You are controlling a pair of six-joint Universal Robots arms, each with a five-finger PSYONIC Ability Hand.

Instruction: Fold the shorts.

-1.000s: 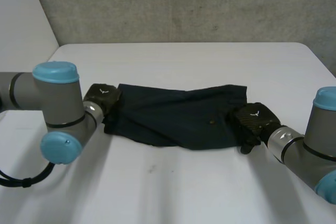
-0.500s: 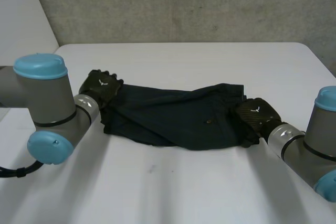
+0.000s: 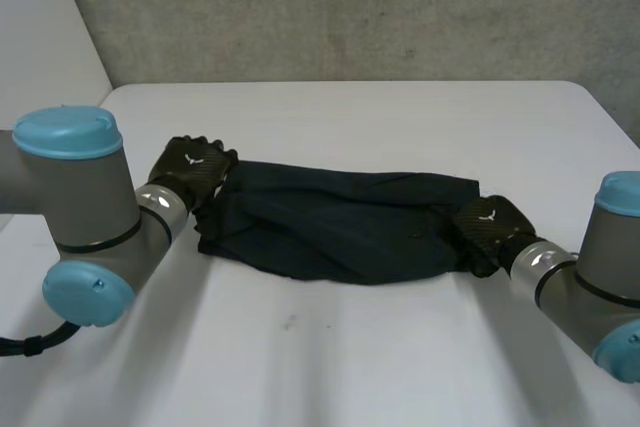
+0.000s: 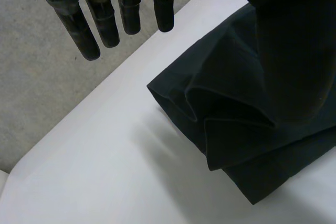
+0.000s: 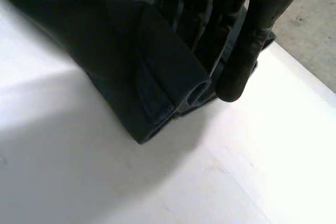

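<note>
Versus half a second ago, the right hand (image 3: 488, 228) is sitting further out toward 3 o'clock, drawing the shorts (image 3: 340, 227) longer and flatter, and their raised 1 o'clock corner is now lying down. The left hand (image 3: 195, 169) is sitting at the shorts' 9 o'clock end, fingers (image 4: 86, 30) hanging straight, off the cloth, gripping nothing. The right hand's fingers (image 5: 247, 51) are curling over the 3 o'clock end, pinching bunched fabric. The dark navy shorts are lying mid-worktop (image 3: 380, 112) as a long band, layered folds showing at the 9 o'clock end.

Soft even light, bright white table (image 3: 350, 117), faint shadow beside dark shorts (image 4: 236, 129)
</note>
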